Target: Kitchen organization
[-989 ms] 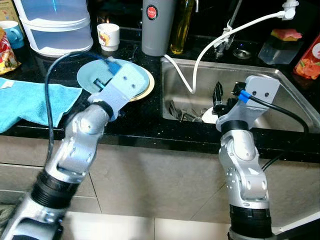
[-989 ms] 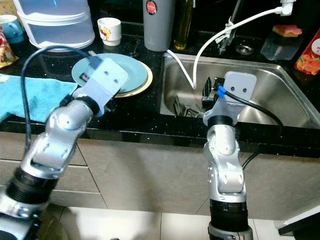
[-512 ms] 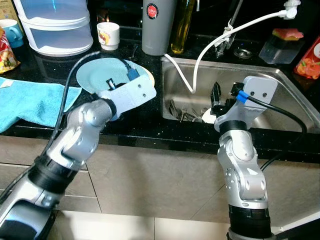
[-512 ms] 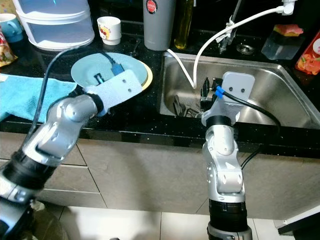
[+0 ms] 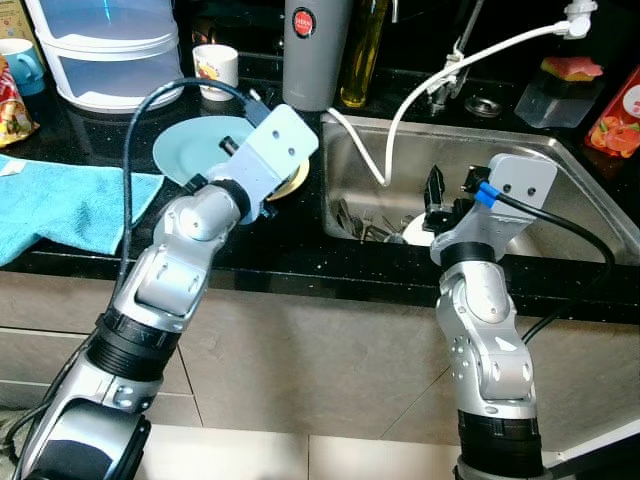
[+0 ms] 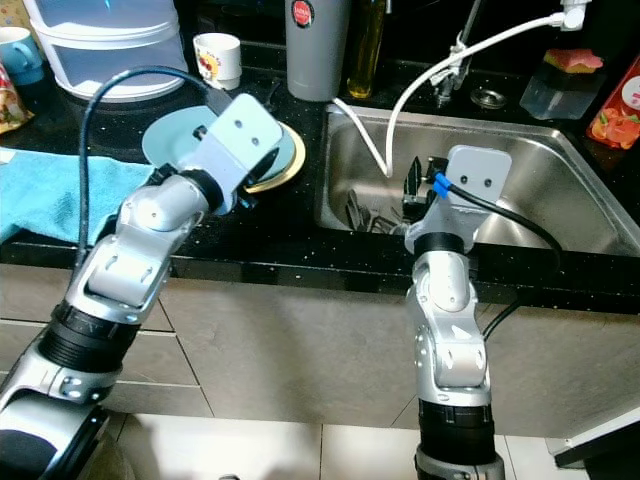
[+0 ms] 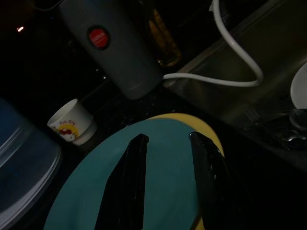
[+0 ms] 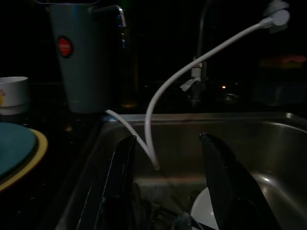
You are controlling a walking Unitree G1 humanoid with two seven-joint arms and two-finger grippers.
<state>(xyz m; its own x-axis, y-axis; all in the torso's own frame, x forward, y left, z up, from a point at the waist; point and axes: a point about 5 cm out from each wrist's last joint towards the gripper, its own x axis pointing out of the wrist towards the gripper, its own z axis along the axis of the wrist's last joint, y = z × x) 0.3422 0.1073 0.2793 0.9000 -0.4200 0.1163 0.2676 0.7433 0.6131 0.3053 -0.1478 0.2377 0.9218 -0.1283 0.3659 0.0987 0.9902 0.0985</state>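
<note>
Over teal plate (image 7: 120, 191): left gripper (image 7: 168, 143), fingers spread, empty, not touching. Teal plate stacked on yellow plate (image 7: 211, 139), on black counter (image 5: 290, 235) just left of sink (image 5: 560, 190). Over sink's near edge: right gripper (image 8: 168, 143), fingers apart, empty, above white dish (image 8: 206, 211) and cutlery (image 5: 360, 228) in basin.
</note>
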